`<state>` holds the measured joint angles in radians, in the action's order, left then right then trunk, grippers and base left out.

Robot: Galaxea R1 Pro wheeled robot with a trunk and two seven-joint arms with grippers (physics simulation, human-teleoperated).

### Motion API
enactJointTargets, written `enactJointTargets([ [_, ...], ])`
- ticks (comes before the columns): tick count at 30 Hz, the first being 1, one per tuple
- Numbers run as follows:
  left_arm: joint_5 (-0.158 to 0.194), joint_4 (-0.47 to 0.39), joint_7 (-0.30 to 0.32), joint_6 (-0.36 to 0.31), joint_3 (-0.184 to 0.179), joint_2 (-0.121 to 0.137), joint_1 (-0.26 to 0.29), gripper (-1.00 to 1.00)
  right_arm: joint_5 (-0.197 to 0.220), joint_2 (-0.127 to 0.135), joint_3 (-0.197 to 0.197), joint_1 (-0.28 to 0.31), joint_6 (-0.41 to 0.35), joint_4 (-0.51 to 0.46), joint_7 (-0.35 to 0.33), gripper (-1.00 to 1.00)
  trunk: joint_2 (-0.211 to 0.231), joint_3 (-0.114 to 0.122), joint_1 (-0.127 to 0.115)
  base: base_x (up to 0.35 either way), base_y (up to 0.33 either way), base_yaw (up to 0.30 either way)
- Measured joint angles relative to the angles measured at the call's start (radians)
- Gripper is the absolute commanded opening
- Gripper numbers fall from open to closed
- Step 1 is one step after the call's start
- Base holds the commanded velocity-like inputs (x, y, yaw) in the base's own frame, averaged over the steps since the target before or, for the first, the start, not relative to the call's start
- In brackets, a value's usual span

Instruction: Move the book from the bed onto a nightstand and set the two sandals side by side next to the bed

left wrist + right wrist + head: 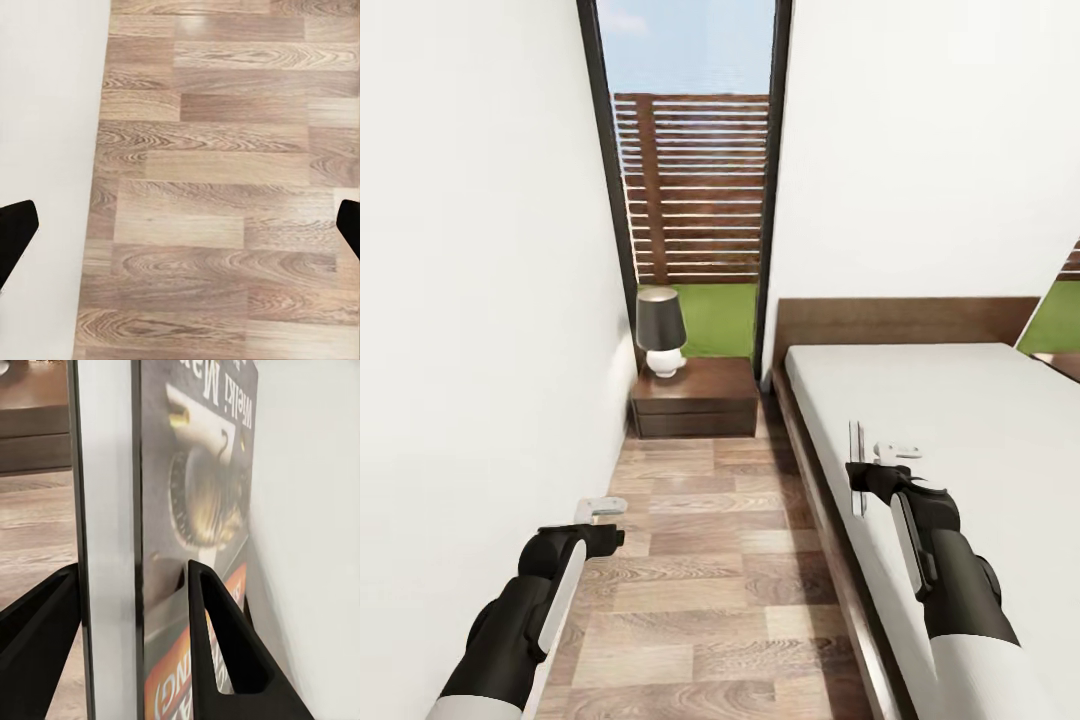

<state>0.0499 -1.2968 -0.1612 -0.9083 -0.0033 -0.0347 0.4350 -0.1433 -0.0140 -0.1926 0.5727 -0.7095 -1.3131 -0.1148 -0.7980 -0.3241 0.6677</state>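
My right gripper [868, 470] is shut on the book [856, 465], holding it upright and edge-on just above the near edge of the bed [970, 420]. The right wrist view shows the book [202, 472] standing between the two black fingers [225, 645], its dark cover with an orange band facing the grey mattress. The dark-brown nightstand [700, 388] stands ahead against the window, left of the headboard. High above the plank floor near the left wall, my left gripper [603, 510] hangs open, holding nothing. Its fingertips [16, 229] stand far apart. The sandals are out of view.
A black-shaded lamp [660, 335] on a white base occupies the nightstand's left half. A white wall [470, 300] closes the left side of a narrow floor aisle [700, 560] running to the nightstand. A tall dark-framed window [695, 180] shows fence and lawn.
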Motion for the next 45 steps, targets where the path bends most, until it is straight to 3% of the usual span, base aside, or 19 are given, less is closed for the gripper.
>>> enactJointTargets([
  [25, -0.001, 0.000, 0.001, 0.001, -0.002, -0.001, 0.000, 1.00, 0.001, 0.002, -0.003, 0.000, 0.000, 0.000, 0.000, -1.00, 0.000, 0.000, 0.000, 0.338, -0.003, 0.000],
  [33, 0.000, 0.000, 0.000, 0.002, -0.024, 0.000, 0.000, 1.00, 0.000, 0.003, -0.002, 0.000, -0.001, 0.000, 0.000, -1.00, 0.000, 0.000, 0.000, 0.328, -0.083, 0.000],
  [45, 0.000, 0.000, 0.000, 0.003, -0.028, -0.001, 0.000, 1.00, 0.000, 0.003, -0.003, 0.000, 0.000, 0.000, 0.000, -1.00, 0.000, 0.000, 0.000, 0.340, -0.004, 0.000],
])
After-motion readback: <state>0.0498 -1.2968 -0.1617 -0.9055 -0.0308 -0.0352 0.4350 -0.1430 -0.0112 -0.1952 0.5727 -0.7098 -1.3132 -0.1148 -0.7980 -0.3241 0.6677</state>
